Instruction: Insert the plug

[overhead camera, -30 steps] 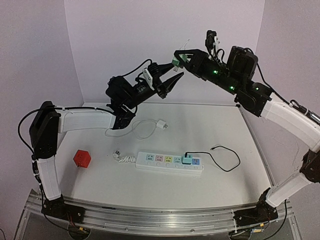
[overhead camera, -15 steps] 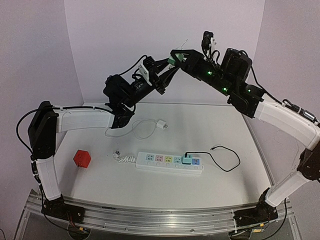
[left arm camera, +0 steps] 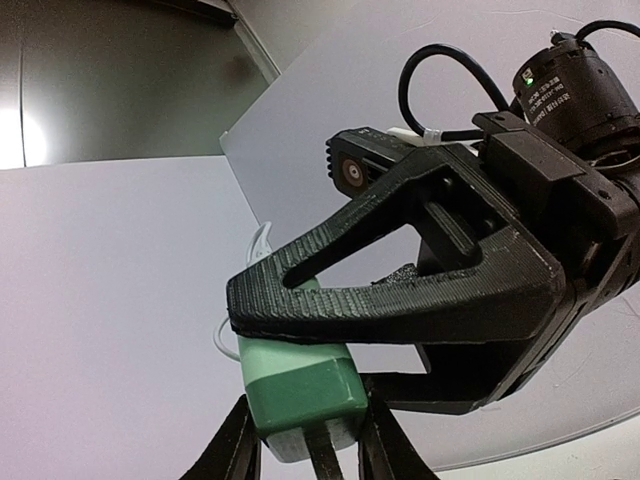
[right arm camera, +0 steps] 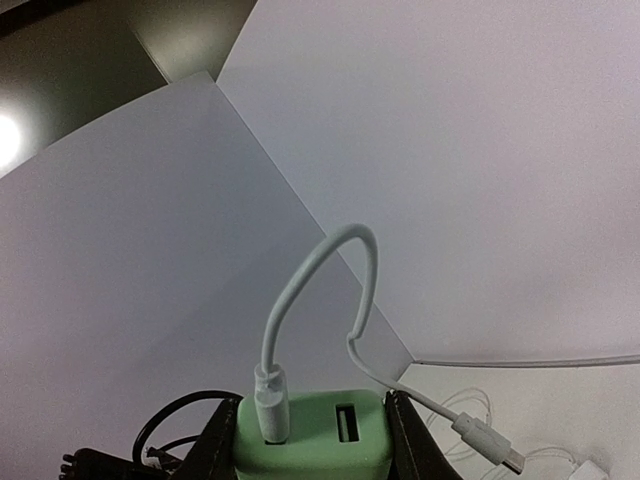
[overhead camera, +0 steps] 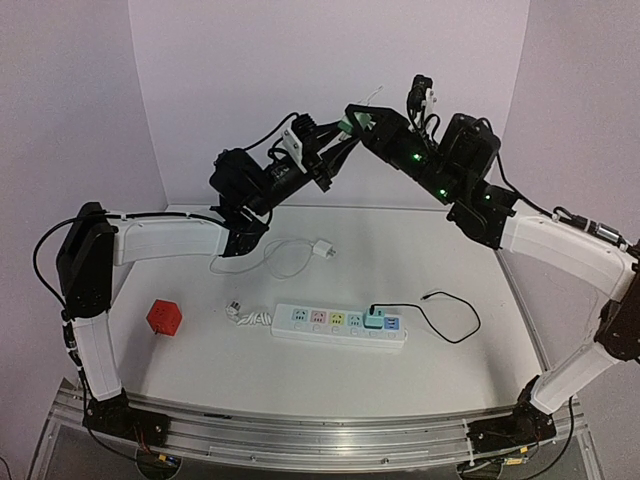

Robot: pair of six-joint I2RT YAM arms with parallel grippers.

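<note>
Both arms are raised high over the tabletop (overhead camera: 450,380) and meet in mid-air near the back wall. The plug (left arm camera: 300,385) is up there between them, well above the strip (overhead camera: 320,333) it is meant for.

The right fingers (left arm camera: 400,310) are clamped on the green body, one on each side. The right wrist view shows them flanking it, with a white cable (right arm camera: 300,290) looping out of the USB end. The left fingers (left arm camera: 232,452) are spread to about the plug's width and sit against its prong end. A metal prong shows between them. I cannot tell whether they are pressing on the plug or only straddling it.

It looks like a small, light block of hard plastic that will not give under a pinch. Its faces look smooth, so I'd expect it to twist or slide if it were held by an edge or corner. The flat side faces, near the middle of the body, seem the best place to grip. That leaves the prongs bare for the socket and keeps the fingers off the cable end.

The prongs look stiff and should go in straight, but insertion will likely need a firm push, so the grip must resist slipping backwards. The cable is soft and trails free, and I'd guess it could tug the plug off line. One socket on the strip is already taken by another plug (overhead camera: 373,318).
</note>
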